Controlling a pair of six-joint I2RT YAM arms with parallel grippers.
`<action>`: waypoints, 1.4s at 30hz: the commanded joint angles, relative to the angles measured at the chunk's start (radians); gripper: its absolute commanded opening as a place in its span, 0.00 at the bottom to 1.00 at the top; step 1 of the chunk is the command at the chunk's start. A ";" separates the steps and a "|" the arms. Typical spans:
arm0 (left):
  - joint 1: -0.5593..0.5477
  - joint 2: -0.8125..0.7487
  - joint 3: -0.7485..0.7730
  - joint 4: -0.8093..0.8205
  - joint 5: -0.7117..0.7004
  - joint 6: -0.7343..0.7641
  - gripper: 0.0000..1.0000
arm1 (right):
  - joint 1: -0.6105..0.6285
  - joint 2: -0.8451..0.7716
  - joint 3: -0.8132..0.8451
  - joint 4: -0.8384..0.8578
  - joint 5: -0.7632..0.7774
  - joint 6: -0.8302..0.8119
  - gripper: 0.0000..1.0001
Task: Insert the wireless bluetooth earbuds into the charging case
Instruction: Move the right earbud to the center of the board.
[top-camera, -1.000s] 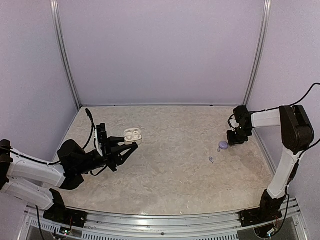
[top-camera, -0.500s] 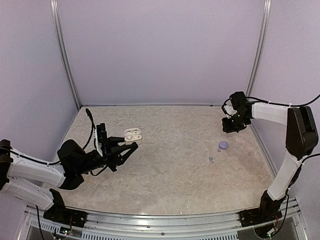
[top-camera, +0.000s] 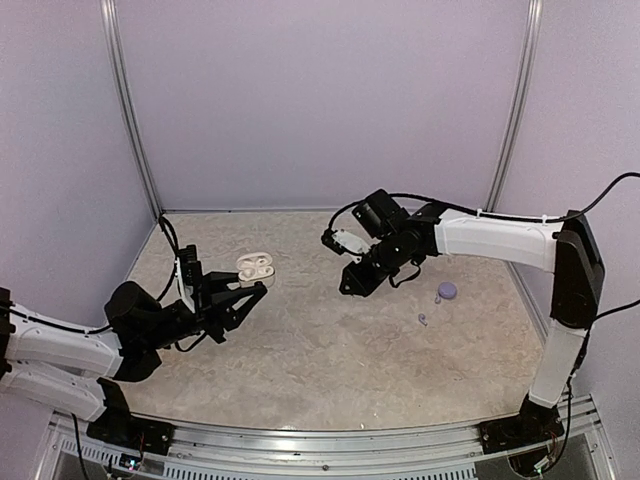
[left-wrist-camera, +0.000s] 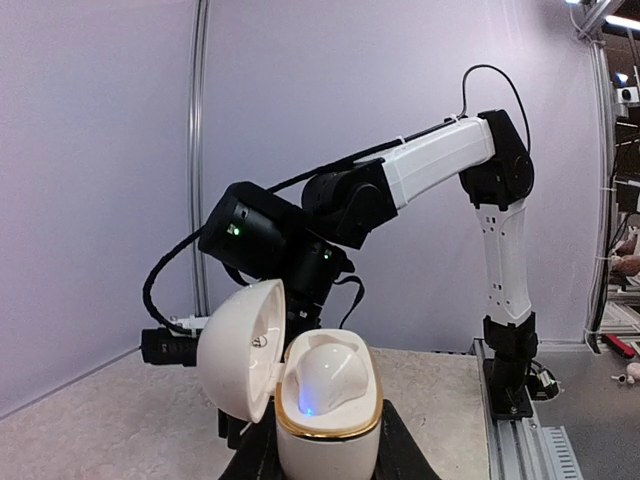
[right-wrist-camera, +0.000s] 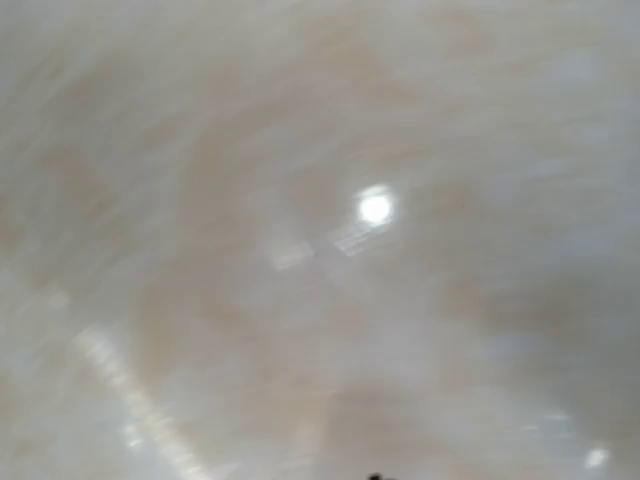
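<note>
- Swung across in the last sec: right arm, earlier parked at the 3 o'clock edge of the tbl, now reaches over mid-tbl. The earbuds and lilac round piece haven't budged. The left arm has nudged a touch toward 9 o'clock along w/ the charging case.
- Two earbuds in sight: one a tiny pale piece w/ short stem, lying loose on the tbl at approx 3 o'clock from centre in the top view, nothing touching it; the other right beside the lilac round piece.
- Lilac round piece sits near the first earbud, at its 1 o'clock, apart from it.
- Charging case: white, lid flipped open, at the tbl's 9–10 o'clock, well apart from the earbuds. In the left-wrist view it shows a gold rim round the base, a blue light glowing inside, and the lid hanging off the 9 o'clock side.
- Left claw: clamped tight on the case's base, one finger each side.
- Right claw: btwn case and earbuds, at approx 10 o'clock from the earbuds. It is too small and dark in the top view, and its own cam gives only a blur of tbl surface, so can't tell whether it has hold of anything; it is nearly shut.
- Backdrop: pale marbled tbl, lilac walls.
</note>
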 joint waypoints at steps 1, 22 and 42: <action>0.009 -0.049 -0.016 -0.022 -0.016 0.000 0.04 | 0.101 0.044 -0.007 -0.096 -0.054 -0.020 0.15; 0.009 -0.105 -0.044 -0.051 -0.035 0.004 0.04 | 0.273 0.138 -0.138 -0.291 -0.064 0.002 0.15; 0.009 -0.091 -0.060 -0.027 -0.034 0.008 0.04 | 0.408 0.269 0.014 -0.513 0.092 0.072 0.32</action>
